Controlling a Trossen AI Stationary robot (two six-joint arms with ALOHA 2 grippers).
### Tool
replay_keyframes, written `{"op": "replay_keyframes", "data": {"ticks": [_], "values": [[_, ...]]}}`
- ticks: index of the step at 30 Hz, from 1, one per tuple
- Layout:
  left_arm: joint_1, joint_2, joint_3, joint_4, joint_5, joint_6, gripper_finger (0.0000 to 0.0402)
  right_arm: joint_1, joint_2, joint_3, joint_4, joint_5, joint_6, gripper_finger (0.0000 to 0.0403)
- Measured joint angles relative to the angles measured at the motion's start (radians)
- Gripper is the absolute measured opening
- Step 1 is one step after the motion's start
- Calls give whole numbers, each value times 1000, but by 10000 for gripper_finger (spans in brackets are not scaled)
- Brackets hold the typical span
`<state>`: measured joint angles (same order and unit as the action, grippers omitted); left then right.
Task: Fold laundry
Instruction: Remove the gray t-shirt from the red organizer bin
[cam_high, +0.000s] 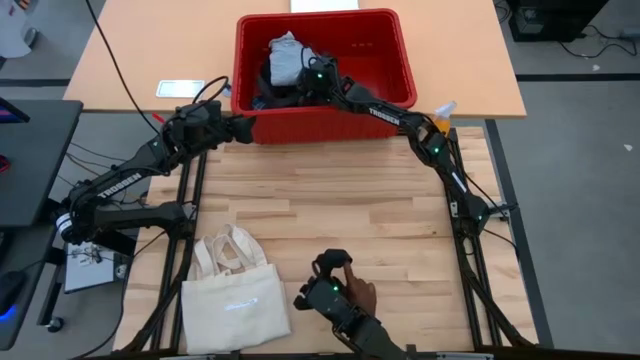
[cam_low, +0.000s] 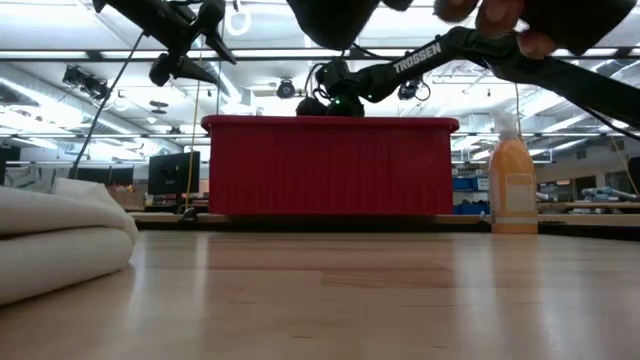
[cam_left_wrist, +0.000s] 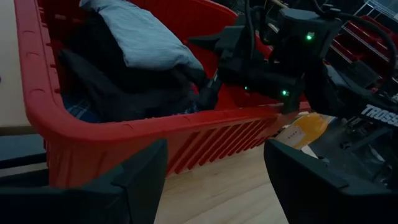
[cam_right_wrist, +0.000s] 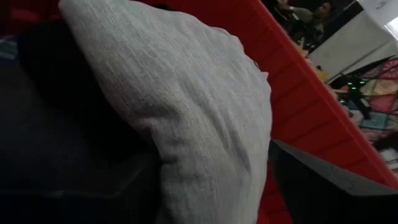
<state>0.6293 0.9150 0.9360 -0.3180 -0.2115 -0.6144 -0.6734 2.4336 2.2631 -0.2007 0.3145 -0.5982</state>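
The laundry sits piled in a red bin (cam_high: 380, 60) at the table's far edge: a light grey top (cam_high: 285, 55) on charcoal pieces (cam_left_wrist: 124, 87), with a plaid piece (cam_left_wrist: 81, 112) against the bin's wall. My right gripper (cam_high: 300, 80) reaches down into the bin. It is open, and a bulging fold of the grey top (cam_right_wrist: 186, 112) lies between its fingers. My left gripper (cam_left_wrist: 214, 180) is open and hovers outside the bin's near left corner (cam_high: 240, 125). My right gripper (cam_right_wrist: 211, 186) comes at the grey top's fold (cam_right_wrist: 205, 162) slanting down from the table's right side. One finger (cam_right_wrist: 323, 186) stands beside the fold, and the other is lost against the dark garment. I cannot tell whether either finger touches the cloth.
A cream tote bag (cam_high: 235, 295) lies flat at the near left of the table. An orange bottle (cam_low: 513, 185) stands by the bin's right near corner. A person's hand (cam_high: 360, 295) with a dark device is at the near edge. Bare wood lies between bin and bag.
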Motion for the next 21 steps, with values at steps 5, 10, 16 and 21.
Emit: {"op": "replay_keyframes", "data": {"ticks": [5, 10, 16, 21], "values": [[-7, 0, 0, 7, 0, -3, 270, -26, -1, 0, -6, -104, 11, 287], [-11, 0, 0, 7, 0, -3, 270, -27, -1, 0, -6, -111, 2, 287], [-11, 0, 0, 0, 0, -3, 270, -19, 0, 0, -24, -110, 1, 287], [-11, 0, 0, -7, 0, -3, 270, -17, 1, 0, -14, -108, 0, 287]]}}
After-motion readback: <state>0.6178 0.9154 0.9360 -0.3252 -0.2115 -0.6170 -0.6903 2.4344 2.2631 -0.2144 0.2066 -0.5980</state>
